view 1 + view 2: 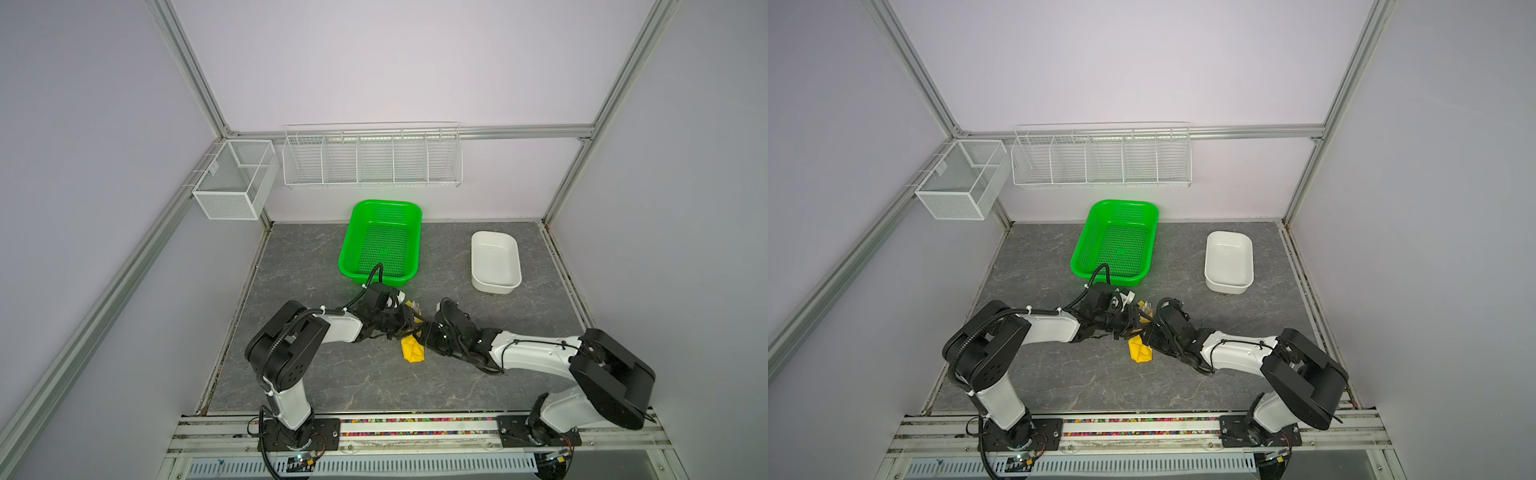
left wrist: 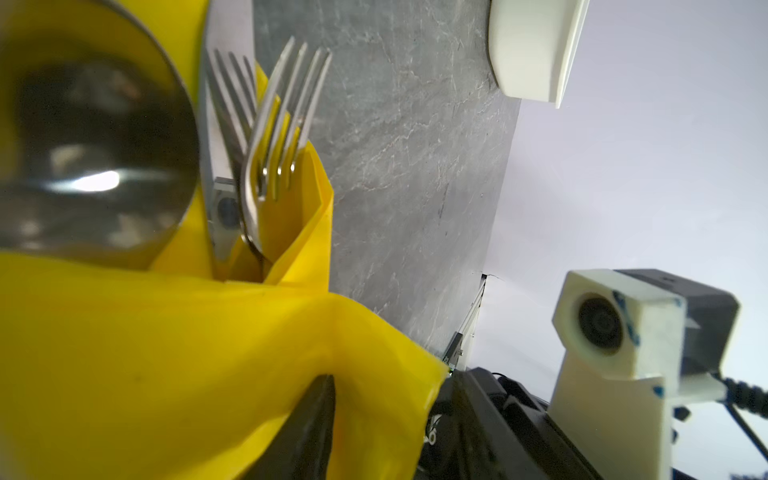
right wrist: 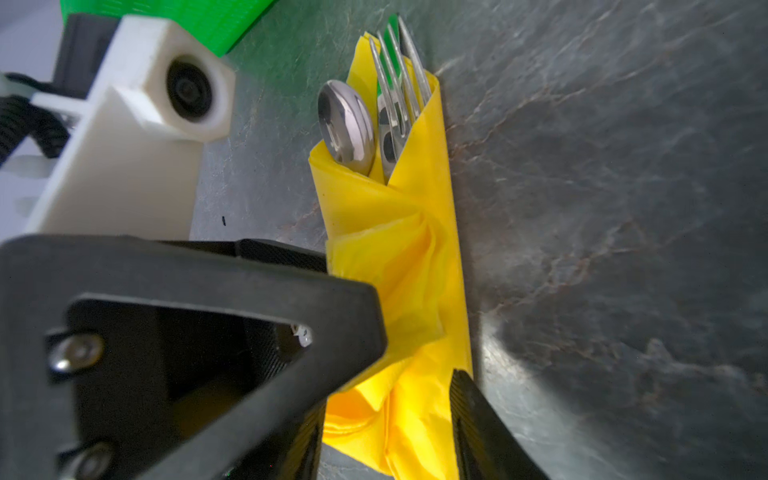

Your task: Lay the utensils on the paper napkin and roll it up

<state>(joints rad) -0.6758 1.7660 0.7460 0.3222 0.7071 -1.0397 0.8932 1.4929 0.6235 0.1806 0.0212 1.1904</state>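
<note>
Near the green basket [image 1: 347, 249], the paper napkin [image 3: 399, 249] wraps the utensils [image 3: 349, 120] and the roll looks nearly done. The right gripper [image 3: 390, 407] is part open around it, while the jaws of the left gripper [image 1: 409, 324] are unclear.

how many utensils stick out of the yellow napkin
3: the spoon, the fork, and between them a flat piece, likely the knife. Others could be hidden inside the napkin.

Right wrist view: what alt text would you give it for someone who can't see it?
A bright yellow paper napkin rolled around a silver metal spoon and fork, heads poking out, over a grey marbled tabletop. The black right claw is part open around the roll's near end; a green perforated basket shows behind.
</note>
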